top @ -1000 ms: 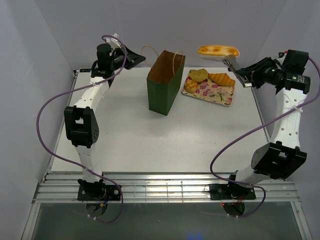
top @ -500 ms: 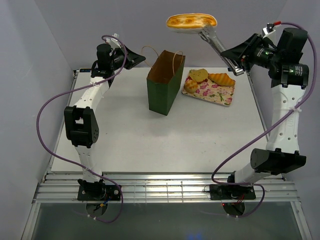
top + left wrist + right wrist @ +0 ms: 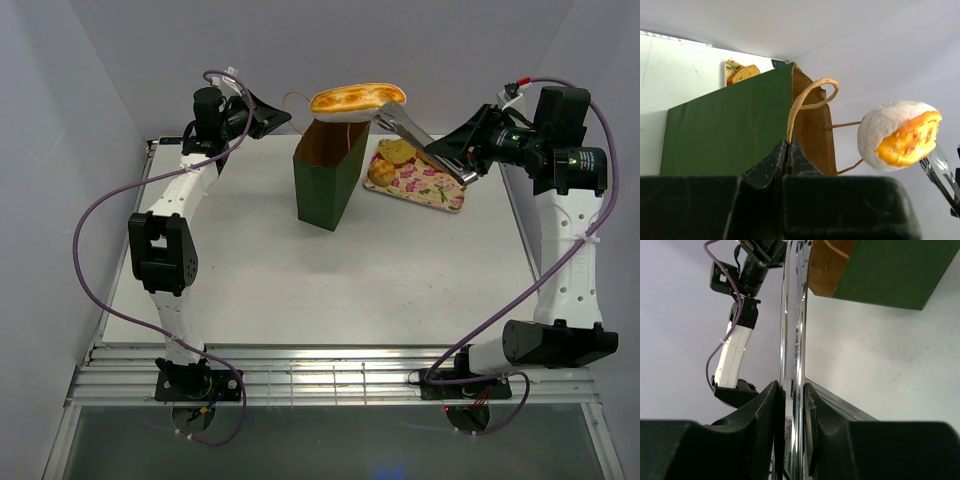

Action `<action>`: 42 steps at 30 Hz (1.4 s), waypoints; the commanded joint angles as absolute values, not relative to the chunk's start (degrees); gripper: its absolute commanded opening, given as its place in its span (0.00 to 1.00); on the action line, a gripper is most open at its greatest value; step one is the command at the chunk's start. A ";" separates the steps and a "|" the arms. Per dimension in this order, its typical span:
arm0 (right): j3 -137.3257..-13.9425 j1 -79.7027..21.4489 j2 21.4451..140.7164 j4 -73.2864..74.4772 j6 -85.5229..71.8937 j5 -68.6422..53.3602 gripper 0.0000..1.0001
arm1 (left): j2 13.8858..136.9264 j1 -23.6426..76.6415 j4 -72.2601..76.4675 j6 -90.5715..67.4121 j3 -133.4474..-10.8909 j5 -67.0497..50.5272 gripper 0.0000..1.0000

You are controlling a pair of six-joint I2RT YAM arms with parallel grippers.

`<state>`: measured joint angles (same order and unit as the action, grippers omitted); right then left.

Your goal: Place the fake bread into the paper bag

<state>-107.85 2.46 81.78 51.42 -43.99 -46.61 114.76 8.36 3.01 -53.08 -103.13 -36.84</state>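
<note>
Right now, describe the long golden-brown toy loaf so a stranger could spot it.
Find the tall dark green paper bag near the far edge of the table. Up by its open top hangs the long golden-brown toy loaf, pinched in shiny metal tongs. Unlike the smaller pieces on the floral tray, it is airborne.

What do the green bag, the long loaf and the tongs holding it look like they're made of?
Paper bag: matte paper, green outside, brown kraft inside, with twisted cord handles. Baguette loaf: probably foam or plastic, with a smooth painted crust and pale underside. Tongs: polished metal, with mirror-like reflections.
</note>
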 commanded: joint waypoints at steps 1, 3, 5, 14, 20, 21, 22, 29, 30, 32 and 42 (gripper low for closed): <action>-108.89 1.76 79.63 54.13 -39.56 -47.11 0.08 | 110.13 8.26 2.81 -53.26 -103.88 -36.65 0.00; -109.86 1.06 80.33 57.38 -37.54 -46.76 0.08 | 110.21 8.26 2.90 -53.35 -104.15 -36.65 0.00; -111.18 0.53 81.03 58.97 -36.13 -46.58 0.08 | 110.21 8.17 2.90 -53.35 -104.15 -36.48 0.00; -116.11 0.44 83.76 69.17 -30.76 -42.01 0.08 | 109.78 8.17 2.90 -53.26 -103.89 -36.30 0.00; -114.35 0.44 83.41 67.16 -31.90 -42.27 0.08 | 109.86 8.26 3.16 -53.61 -103.45 -36.30 0.00; -114.26 0.44 83.41 66.80 -32.17 -42.45 0.08 | 109.86 8.26 3.34 -53.53 -103.45 -36.30 0.00; -114.17 0.44 83.41 66.71 -32.52 -42.45 0.08 | 109.86 8.26 3.34 -53.53 -103.53 -36.30 0.00; -113.73 0.44 83.67 65.57 -33.05 -42.98 0.20 | 109.95 8.26 3.34 -53.44 -103.53 -36.39 0.00; -113.73 0.44 83.76 65.22 -33.31 -43.50 0.20 | 109.95 8.26 3.34 -53.44 -103.45 -36.39 0.00; -113.82 0.35 83.94 64.34 -33.66 -43.85 0.25 | 109.95 8.26 3.34 -53.35 -103.45 -36.39 0.00; -113.82 0.09 84.55 62.75 -34.54 -44.82 0.47 | 110.04 8.17 3.69 -53.79 -103.18 -36.47 0.00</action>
